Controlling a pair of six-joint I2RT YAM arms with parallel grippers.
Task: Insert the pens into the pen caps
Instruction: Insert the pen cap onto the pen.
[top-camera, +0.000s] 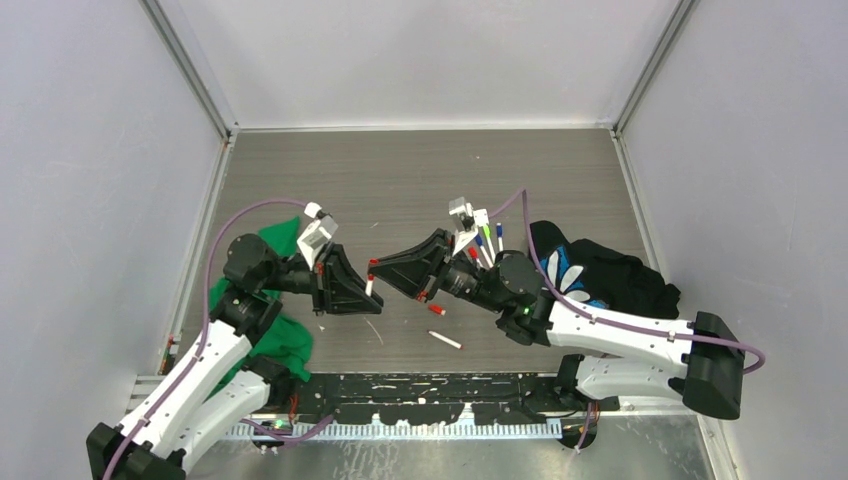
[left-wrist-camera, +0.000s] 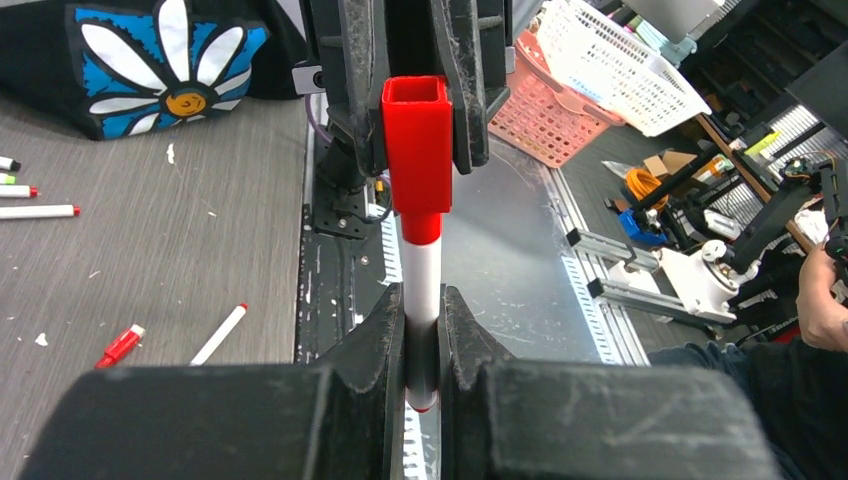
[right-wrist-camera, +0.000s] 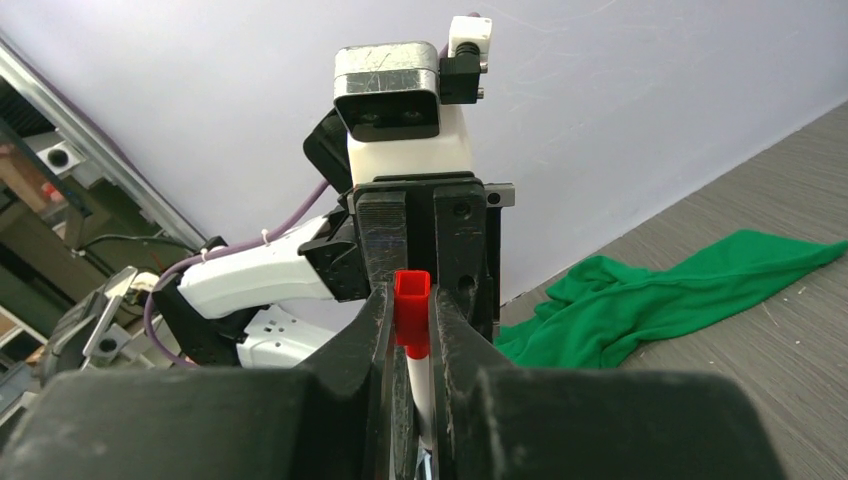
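Red cap (left-wrist-camera: 417, 140) in R gripper (right-wrist-camera: 411, 318) on pen (left-wrist-camera: 421, 282) in L gripper (left-wrist-camera: 424, 335), over table (top-camera: 400, 180) centre.

grey table (top-camera: 400, 180): green cloth (top-camera: 290, 345) at lower left, black flowered cloth (top-camera: 620, 280) at right, a few pens (top-camera: 487, 235) mid-frame, a red cap (top-camera: 437, 309) and one pen (top-camera: 446, 340) near each other, below centre

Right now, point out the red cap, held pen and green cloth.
red cap (left-wrist-camera: 417, 140), left wrist view, front face.
held pen (left-wrist-camera: 421, 285), left wrist view, white barrel.
green cloth (right-wrist-camera: 650, 300), right wrist view, middle fold.
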